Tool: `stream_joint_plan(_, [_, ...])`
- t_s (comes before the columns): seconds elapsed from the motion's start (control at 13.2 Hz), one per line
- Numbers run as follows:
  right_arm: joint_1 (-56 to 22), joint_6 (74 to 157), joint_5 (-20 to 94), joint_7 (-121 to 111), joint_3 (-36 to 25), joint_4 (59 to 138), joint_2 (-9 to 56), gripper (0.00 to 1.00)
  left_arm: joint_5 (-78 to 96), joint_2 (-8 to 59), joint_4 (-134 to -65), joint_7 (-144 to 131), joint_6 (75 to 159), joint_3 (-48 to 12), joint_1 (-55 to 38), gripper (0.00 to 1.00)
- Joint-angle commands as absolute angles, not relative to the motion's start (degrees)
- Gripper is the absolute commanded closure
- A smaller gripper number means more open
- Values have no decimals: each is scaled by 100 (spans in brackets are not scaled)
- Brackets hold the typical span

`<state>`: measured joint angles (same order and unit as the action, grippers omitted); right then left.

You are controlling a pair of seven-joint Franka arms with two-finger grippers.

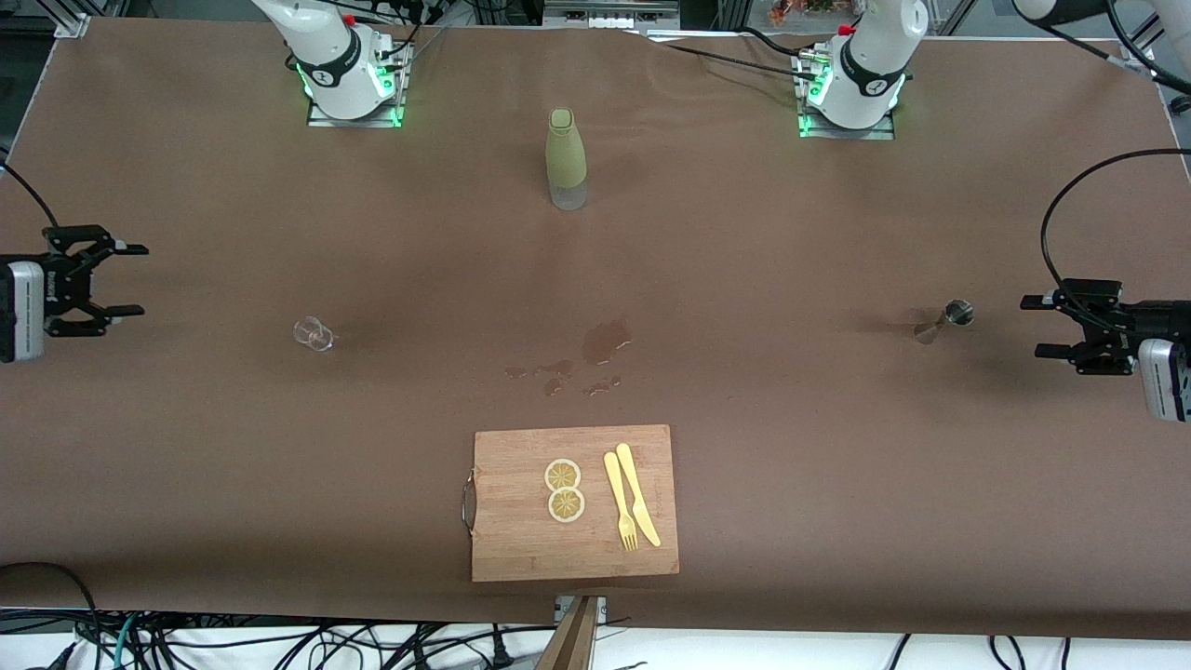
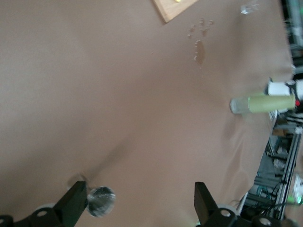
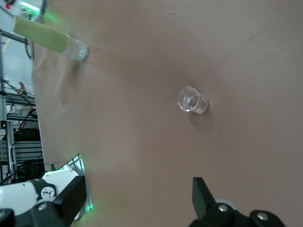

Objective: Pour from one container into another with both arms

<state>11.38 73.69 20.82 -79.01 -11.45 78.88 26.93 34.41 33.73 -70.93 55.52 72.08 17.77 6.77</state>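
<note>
The tiny clear glass (image 1: 314, 333) (image 3: 192, 100) sits on the brown table toward the right arm's end. My right gripper (image 1: 138, 279) (image 3: 138, 187) hovers open and empty over the table's edge at that end, well apart from the glass. Toward the left arm's end is the small steel jigger (image 1: 944, 318) (image 2: 100, 201). My left gripper (image 1: 1033, 326) (image 2: 139, 194) is open just outside it. In the left wrist view the jigger lies close to one finger (image 2: 75, 198), and nothing is gripped. The glass (image 2: 248, 8) also shows small in that view.
A tall olive-green bottle (image 1: 565, 158) (image 2: 265, 103) (image 3: 49, 39) stands between the two arm bases. Wet spill patches (image 1: 605, 340) (image 2: 199, 49) mark the table's middle. Nearer the front camera, a wooden cutting board (image 1: 521, 530) holds two lemon slices (image 1: 564, 489), a fork and a knife.
</note>
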Motion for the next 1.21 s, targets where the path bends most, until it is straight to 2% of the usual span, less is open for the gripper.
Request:
stream_joint_plan(0.0, [739, 7646, 1443, -6693, -1151, 8437, 1865, 0, 2824, 2788, -7260, 4040, 7286, 1723, 178, 0])
stream_joint_plan(0.3, [212, 7910, 749, -4470, -1160, 9025, 1004, 0, 1769, 2058, -7251, 2233, 7304, 1110, -517, 0])
stream_joint_plan(0.53, [-508, 7919, 2, -2144, -1108, 9246, 528, 0, 1170, 1873, -7242, 2461, 8101, 1046, -729, 0])
stream_joint_plan(0.76, [-501, 8120, -299, -487, -712, 9360, 326, 0, 714, 1627, -7233, 2156, 8130, 993, -817, 0])
stream_joint_plan(1.06, [-290, 9743, -141, -404, -694, 10185, -253, 0, 237, 1266, -7260, -130, 8104, 554, -817, 0])
stream_joint_plan(1.14, [-255, 9669, -132, -500, -686, 10195, -264, 0, 246, 1266, -7251, -193, 8112, 528, -817, 0])
